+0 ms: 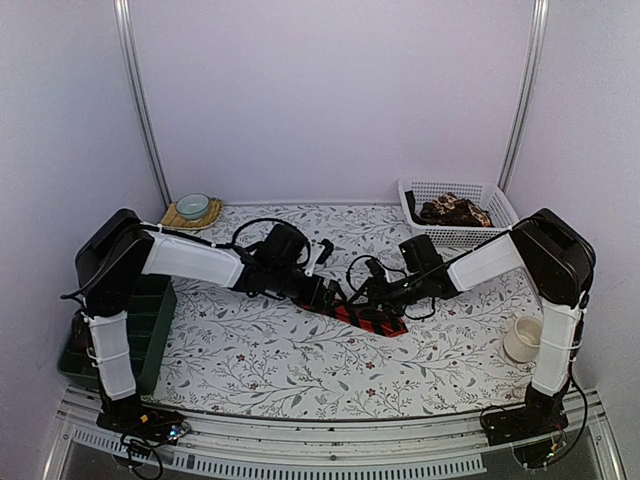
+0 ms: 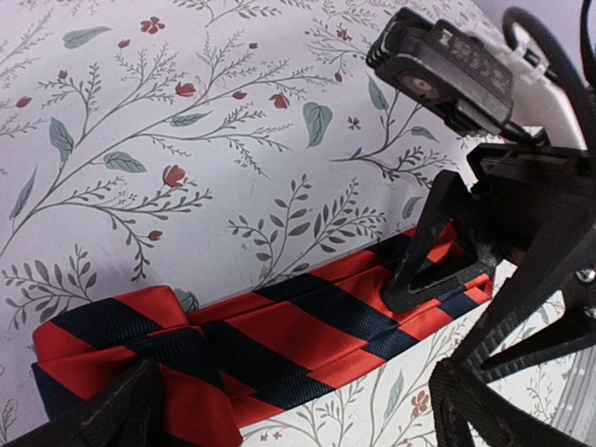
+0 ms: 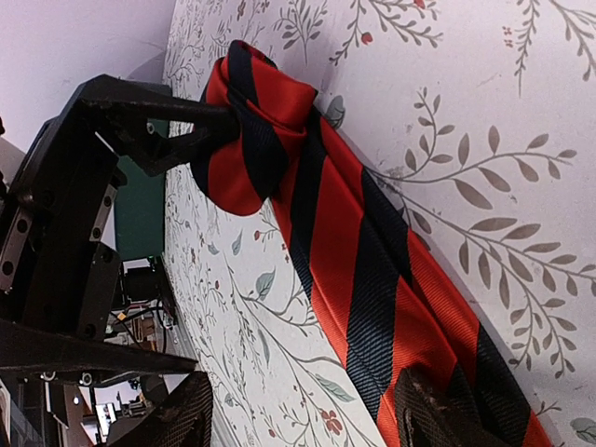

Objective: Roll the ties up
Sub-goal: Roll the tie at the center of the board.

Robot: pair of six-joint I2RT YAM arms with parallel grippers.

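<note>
White walls [image 1: 330, 100] close round a table [image 1: 250, 365] whose top is printed with grey sprigs and small red flowers. At its middle lies the red tie with black diagonal stripes [image 1: 378, 321], a flat strip of finely ribbed woven fabric with a faint sheen. In the top view its long axis runs from about ten o'clock down to four o'clock. The ten o'clock end is doubled over into a soft, loose fold rather than a tight coil.

The left hand [image 2: 293, 396] sits at that folded end with its fingers wide apart, gripping nothing; one of them appears to touch the fold. The right hand [image 3: 307, 400] is farther along the strip toward four o'clock, also with its fingers apart. One black finger [image 3: 438, 414] rests on the fabric, seemingly pinning it flat.

The fold therefore lies nearer the left hand, and rolling would likely have to travel along the strip toward the right hand. The smooth weave may let the fold spring open.

At two o'clock a white lattice basket [image 1: 497, 196] holds brown-patterned ties [image 1: 455, 210].
</note>
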